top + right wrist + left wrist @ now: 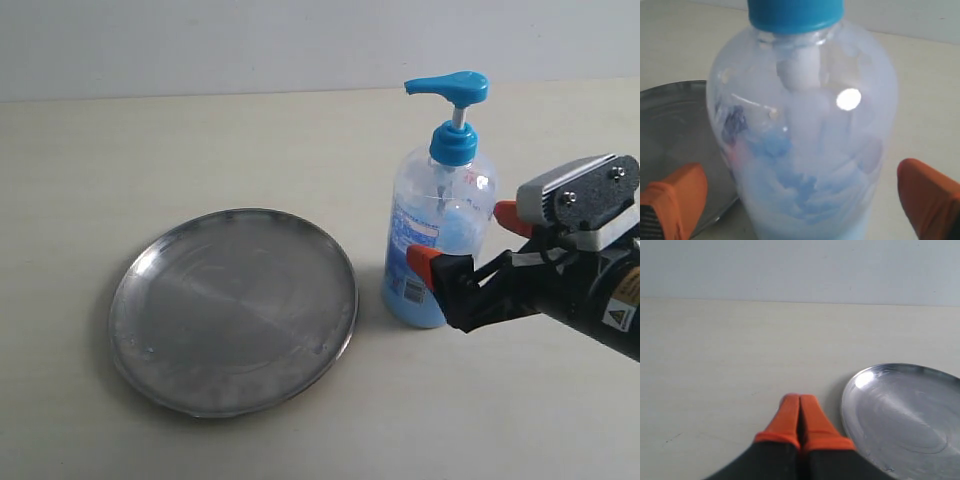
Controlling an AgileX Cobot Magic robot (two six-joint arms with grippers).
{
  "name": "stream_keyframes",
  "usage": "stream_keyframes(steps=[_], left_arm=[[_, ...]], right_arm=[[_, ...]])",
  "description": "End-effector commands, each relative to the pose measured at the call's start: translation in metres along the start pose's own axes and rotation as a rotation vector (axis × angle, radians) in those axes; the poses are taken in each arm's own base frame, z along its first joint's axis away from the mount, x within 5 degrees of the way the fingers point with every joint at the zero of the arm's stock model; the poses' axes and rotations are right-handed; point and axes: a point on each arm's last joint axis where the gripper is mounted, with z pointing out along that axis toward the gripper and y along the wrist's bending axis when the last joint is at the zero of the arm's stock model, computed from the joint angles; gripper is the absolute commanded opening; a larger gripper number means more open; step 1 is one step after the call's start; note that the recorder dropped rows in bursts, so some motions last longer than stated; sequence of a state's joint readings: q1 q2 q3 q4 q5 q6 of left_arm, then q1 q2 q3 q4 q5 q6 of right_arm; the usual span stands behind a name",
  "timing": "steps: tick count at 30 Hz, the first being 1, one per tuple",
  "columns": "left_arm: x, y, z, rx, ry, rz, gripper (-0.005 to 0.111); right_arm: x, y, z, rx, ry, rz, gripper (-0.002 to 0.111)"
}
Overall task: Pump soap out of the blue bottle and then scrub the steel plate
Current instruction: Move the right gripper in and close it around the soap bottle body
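Note:
The blue bottle (440, 225) stands upright on the table, right of the steel plate (233, 310), with its pump head pointing left. Pale blue soap (415, 305) sits in its lower part. My right gripper (466, 240) is open around the bottle's body, one orange fingertip (425, 262) at its front and the other behind it. In the right wrist view the bottle (805, 130) fills the space between the fingertips (675, 197), with a gap on both sides. My left gripper (799, 402) is shut and empty, high over the table beside the plate's rim (852, 390).
The pale table (150, 150) stretches bare behind and to the left of the plate, up to a light wall (200, 40). The plate's edge (675, 115) lies close to the bottle's base on one side.

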State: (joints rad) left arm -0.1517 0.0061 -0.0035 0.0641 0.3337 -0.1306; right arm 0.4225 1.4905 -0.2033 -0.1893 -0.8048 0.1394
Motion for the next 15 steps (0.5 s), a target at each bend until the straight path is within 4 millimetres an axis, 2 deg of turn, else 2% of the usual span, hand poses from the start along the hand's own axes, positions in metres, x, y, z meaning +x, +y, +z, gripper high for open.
stream_keyframes(steps=[1, 10, 13, 15], left_arm=[[0.000, 0.000, 0.000, -0.001, -0.010, 0.007, 0.001], [0.000, 0.000, 0.000, -0.001, -0.010, 0.007, 0.001], [0.000, 0.000, 0.000, -0.001, -0.010, 0.007, 0.001], [0.000, 0.000, 0.000, -0.001, -0.010, 0.007, 0.001]], right_arm=[[-0.005, 0.000, 0.014, -0.018, -0.021, -0.011, 0.105], [-0.007, -0.001, 0.033, -0.034, -0.043, 0.009, 0.104], [-0.005, -0.002, 0.040, -0.036, -0.041, 0.012, 0.097], [-0.005, -0.002, 0.044, -0.034, -0.038, 0.014, 0.085]])
